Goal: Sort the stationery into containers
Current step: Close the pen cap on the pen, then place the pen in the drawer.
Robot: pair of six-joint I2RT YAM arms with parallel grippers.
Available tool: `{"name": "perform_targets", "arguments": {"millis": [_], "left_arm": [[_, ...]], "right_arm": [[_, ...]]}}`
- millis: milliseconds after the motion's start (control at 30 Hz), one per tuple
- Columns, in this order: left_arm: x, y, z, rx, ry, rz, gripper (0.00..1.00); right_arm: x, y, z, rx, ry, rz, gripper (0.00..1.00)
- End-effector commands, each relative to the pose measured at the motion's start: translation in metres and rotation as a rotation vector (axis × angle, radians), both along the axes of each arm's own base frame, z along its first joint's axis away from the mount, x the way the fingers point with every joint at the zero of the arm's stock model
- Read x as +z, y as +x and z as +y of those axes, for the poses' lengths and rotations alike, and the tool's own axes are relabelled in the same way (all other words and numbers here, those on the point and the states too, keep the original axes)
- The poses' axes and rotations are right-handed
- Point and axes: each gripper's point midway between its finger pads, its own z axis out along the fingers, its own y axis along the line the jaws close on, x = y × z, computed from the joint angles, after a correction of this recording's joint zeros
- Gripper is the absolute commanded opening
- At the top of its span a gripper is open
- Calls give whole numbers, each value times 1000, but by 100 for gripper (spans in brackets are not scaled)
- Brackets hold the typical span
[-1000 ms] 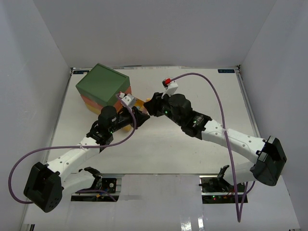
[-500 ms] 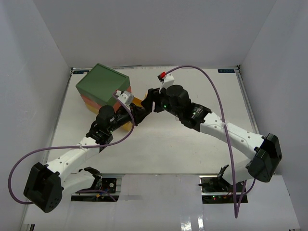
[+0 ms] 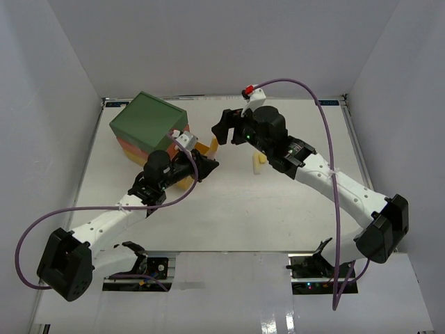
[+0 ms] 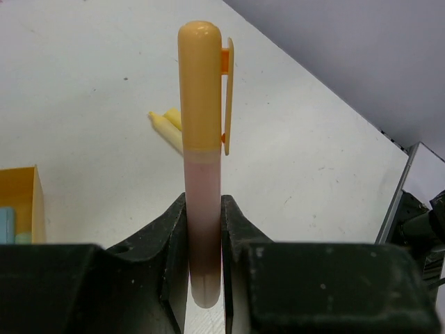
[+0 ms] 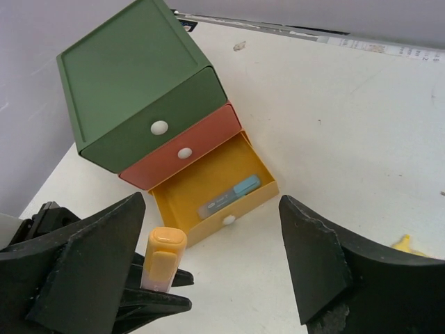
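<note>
Pinching the marker [image 4: 201,139] low on its barrel, your left hand [image 4: 204,229] holds it upright near the open yellow drawer [image 5: 201,182], while your right hand [image 5: 208,261] hangs wide and empty above. It looks like light, stiff, smooth plastic, so it may pivot or slip. A grip nearer mid-barrel, below the cap, would steady it.

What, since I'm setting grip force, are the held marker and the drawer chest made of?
The orange-capped marker looks like smooth plastic: moulded clip, translucent pinkish barrel. The drawer chest seems matte plastic too: even colour, rounded moulded edges.
</note>
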Motion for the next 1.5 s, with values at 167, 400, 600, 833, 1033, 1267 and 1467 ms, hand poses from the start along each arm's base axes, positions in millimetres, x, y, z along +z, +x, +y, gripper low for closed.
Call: {"name": "perform_targets", "arguments": {"millis": [167, 400, 600, 833, 1033, 1267, 1467], "left_arm": [[-6, 18, 7, 90, 91, 73, 0], [-29, 50, 38, 265, 303, 150, 0], [-50, 83, 79, 399, 530, 141, 3], [-73, 115, 94, 445, 637, 184, 18], [-89, 129, 99, 459, 690, 211, 33], [-96, 129, 98, 452, 684, 238, 54], [-67, 124, 85, 415, 591, 214, 67]], "right_arm": [[44, -1, -58, -89, 26, -157, 97], [16, -15, -118, -212, -63, -191, 90], [-44, -29, -149, -254, -147, -141, 90], [-92, -38, -161, -279, -180, -62, 90], [-112, -42, -164, -273, -205, -30, 90], [-135, -41, -164, -273, -233, 25, 90], [-147, -36, -158, -262, -251, 72, 90]]}}
